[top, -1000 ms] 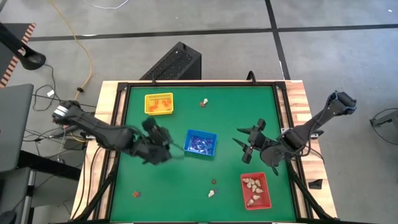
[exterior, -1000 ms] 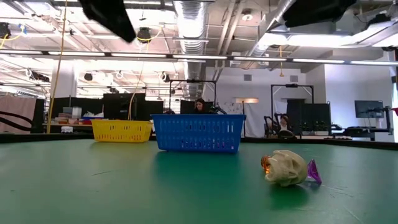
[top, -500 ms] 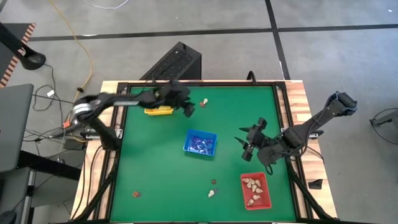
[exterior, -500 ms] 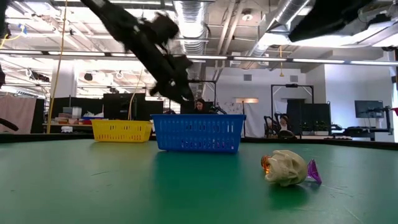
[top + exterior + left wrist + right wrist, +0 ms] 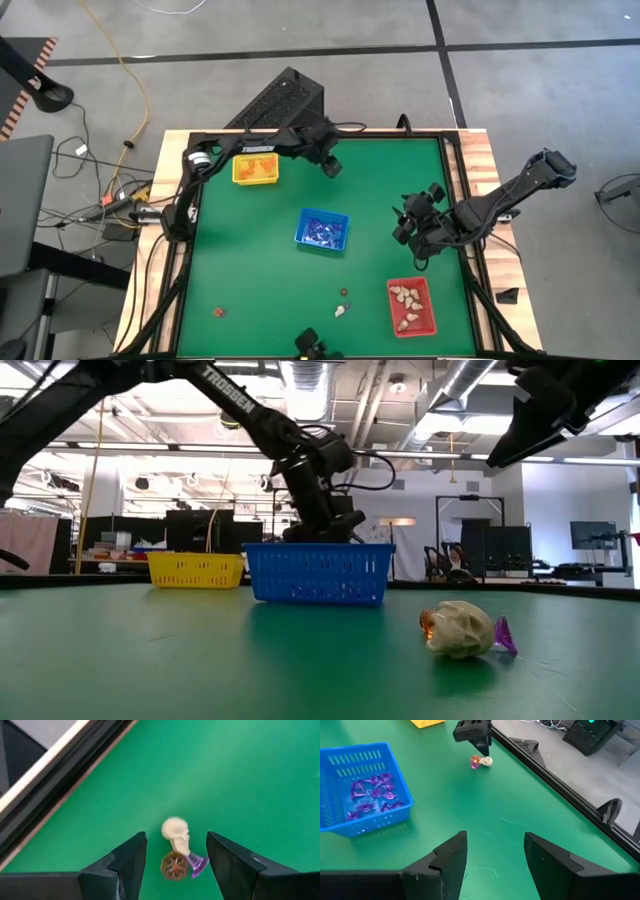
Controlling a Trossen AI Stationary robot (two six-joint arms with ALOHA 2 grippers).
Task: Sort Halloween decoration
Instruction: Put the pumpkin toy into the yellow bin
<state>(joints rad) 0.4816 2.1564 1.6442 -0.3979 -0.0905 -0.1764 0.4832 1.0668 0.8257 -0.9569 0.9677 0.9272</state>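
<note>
1. Left pincer (image 5: 329, 166): reaches to the far side of the table (image 5: 250, 250), its fingers (image 5: 131, 857) spread and empty, poised over a small cluster of decorations.
2. Cluster below the left pincer: a cream skull trinket (image 5: 175, 831) touching an orange-brown round trinket (image 5: 174, 866) and a purple piece (image 5: 199, 864), all lying on the green surface between the two fingers, close to the table's far edge.
3. Yellow tray (image 5: 255, 167): just beside the left arm, toward the far left corner, holding orange trinkets.
4. Right pincer (image 5: 408, 225): hangs above the table's right half, fingers (image 5: 449, 857) spread, holding nothing.
5. Blue tray (image 5: 322, 229): near the table's middle, between the two pincers, holding purple trinkets (image 5: 370, 795).
6. Red tray (image 5: 411, 305): toward the near right corner, holding cream trinkets (image 5: 405, 296).
7. Loose decorations on the near half: a cream trinket (image 5: 340, 310) with a dark trinket (image 5: 344, 292) just beside it, and an orange-brown trinket (image 5: 218, 312) well apart to the left.
</note>
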